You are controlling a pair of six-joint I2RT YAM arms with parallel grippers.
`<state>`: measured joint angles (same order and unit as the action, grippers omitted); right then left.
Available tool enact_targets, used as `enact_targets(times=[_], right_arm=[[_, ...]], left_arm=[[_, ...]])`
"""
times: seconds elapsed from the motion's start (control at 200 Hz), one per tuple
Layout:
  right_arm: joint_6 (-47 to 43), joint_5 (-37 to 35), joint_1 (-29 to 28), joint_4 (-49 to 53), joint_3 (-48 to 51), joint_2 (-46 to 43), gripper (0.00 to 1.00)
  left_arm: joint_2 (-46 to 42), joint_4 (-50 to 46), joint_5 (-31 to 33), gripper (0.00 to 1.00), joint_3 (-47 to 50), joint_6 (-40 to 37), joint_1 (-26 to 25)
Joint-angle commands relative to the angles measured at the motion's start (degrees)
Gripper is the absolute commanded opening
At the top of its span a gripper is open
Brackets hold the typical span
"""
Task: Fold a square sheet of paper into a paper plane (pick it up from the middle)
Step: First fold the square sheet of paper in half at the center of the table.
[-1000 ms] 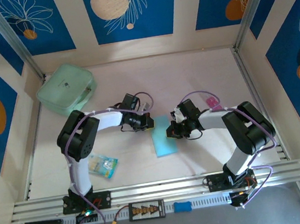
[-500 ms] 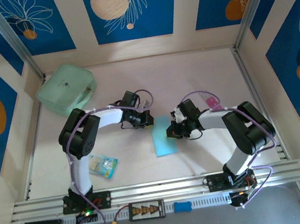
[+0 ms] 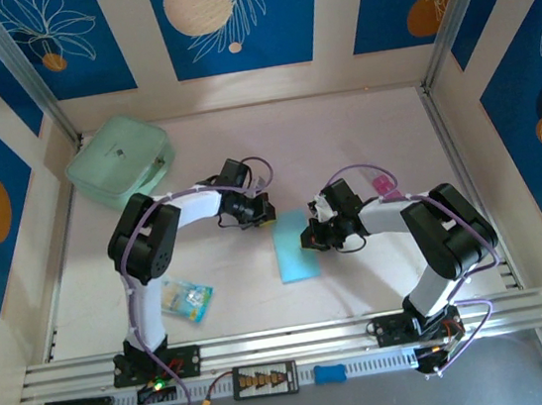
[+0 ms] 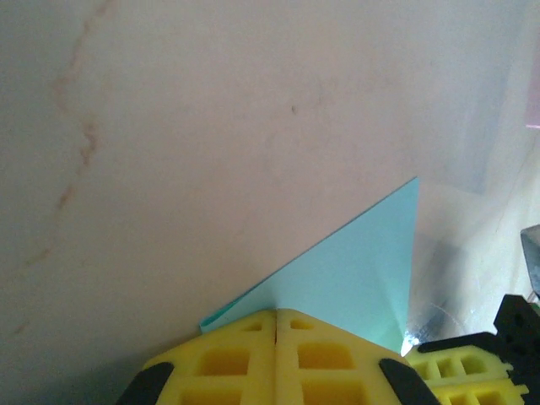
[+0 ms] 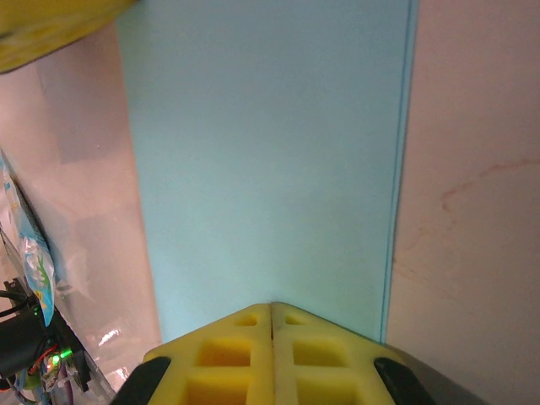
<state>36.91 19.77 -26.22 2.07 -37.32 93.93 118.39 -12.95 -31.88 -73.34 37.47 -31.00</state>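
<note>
Left arm [image 3: 194,205]: white links, black joints, purple cable
Right arm [image 3: 385,215]: same colours
Claw pads [image 4: 229,364]: yellow foam, square pockets

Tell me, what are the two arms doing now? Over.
Left gripper shut, right gripper shut, both at the sheet of paper. Sheet lying flat, folding unfinished. Pouch, packet off to the side.

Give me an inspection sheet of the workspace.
Surface: pale table, faint stains.
Job's things: light-blue sheet of paper flat, a narrow rectangle; no plane yet.
Clutter: mint-green pouch far left; printed packet by left base; pink item by right arm.
Grippers: left gripper shut at the sheet's far corner; right gripper shut at its right edge.
Cables: purple cables along both arms, off the sheet.
Surroundings: blue patterned wall panels.
</note>
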Motion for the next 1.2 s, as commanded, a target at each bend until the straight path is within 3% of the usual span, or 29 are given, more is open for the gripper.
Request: enact_targets(times=[0.0,0.8,1.055,1.195], right_arm=[[-0.3,-2.4,-0.2,6.9,2.9,1.2,0.00],[-0.7,-1.3,-0.2,6.7,3.0,1.3,0.00],[-1.0,-0.1,-0.1,5.9,3.0,1.5,0.00],[-1.1,0.2,-0.2,5.8,3.1,1.3,0.00]], left_arm=[[2.2,-0.6,7.2,0.00,-1.4,1.3,2.3],[5.1,-3.3,11.6,0.00,-5.5,4.7,3.3],[5.1,-8.0,17.3,0.00,-8.1,7.0,3.3],[5.1,-7.1,15.6,0.00,-8.0,7.1,3.3]])
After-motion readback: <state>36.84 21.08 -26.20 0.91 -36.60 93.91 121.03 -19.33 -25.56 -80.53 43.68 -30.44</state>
